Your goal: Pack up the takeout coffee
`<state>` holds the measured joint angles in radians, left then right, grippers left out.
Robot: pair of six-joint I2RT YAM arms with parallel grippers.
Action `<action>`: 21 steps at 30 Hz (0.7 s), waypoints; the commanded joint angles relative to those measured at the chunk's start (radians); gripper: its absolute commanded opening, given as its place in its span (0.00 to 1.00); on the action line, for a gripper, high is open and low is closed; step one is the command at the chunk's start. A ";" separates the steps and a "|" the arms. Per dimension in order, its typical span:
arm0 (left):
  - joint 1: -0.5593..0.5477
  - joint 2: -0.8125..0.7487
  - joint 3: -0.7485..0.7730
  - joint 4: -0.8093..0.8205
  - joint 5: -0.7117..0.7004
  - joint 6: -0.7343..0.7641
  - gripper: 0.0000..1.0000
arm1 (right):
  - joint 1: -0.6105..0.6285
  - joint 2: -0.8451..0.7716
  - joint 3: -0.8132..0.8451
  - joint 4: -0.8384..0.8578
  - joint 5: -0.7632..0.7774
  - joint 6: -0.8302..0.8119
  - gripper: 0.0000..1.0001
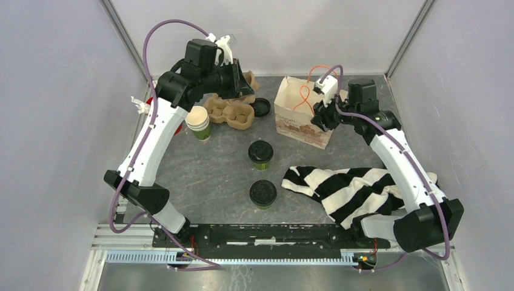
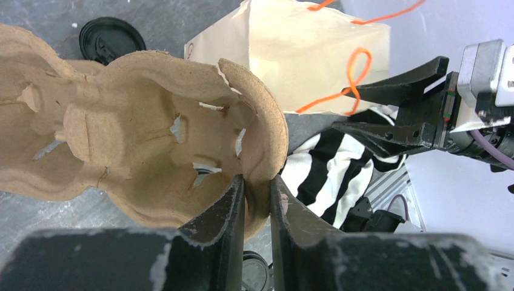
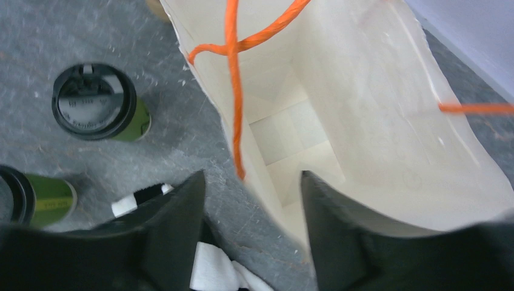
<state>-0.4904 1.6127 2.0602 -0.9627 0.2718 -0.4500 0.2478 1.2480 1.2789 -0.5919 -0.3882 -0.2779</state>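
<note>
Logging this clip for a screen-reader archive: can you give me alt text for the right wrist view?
The right tool stands open over the rim of an empty cream paper bag with orange cord handles. Left of the bag, two green cups with black lids stand on the grey table, with striped cloth below.

Soft, even light falls from above, leaving only faint shadows on the worktop (image 1: 218, 170). The overhead view is sharp. Close to the lens, the left hand (image 2: 257, 185) is fairly sharp, and the pulp carrier (image 2: 121, 133) just beyond it is crisp. The right hand (image 3: 251, 179) is dark and unfocused, and the paper bag (image 3: 363, 121) ahead of it glares pale.
</note>
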 commanded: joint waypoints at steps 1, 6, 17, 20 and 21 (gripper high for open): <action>-0.002 -0.012 0.060 0.073 0.073 0.009 0.02 | 0.001 -0.077 0.110 0.041 0.208 0.203 0.79; -0.001 -0.057 -0.042 0.168 0.127 0.001 0.02 | 0.001 -0.081 0.195 0.072 0.187 0.505 0.97; -0.003 -0.064 -0.080 0.183 0.089 0.027 0.02 | 0.250 0.077 0.230 0.502 0.165 1.164 0.83; -0.002 -0.064 -0.080 0.166 0.063 0.047 0.02 | 0.302 0.145 0.263 0.549 0.189 1.237 0.76; -0.003 -0.065 -0.081 0.162 0.056 0.053 0.02 | 0.316 0.166 0.275 0.560 0.203 1.248 0.74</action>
<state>-0.4904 1.5829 1.9766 -0.8288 0.3565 -0.4503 0.5163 1.3537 1.4853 -0.1619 -0.2539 0.7925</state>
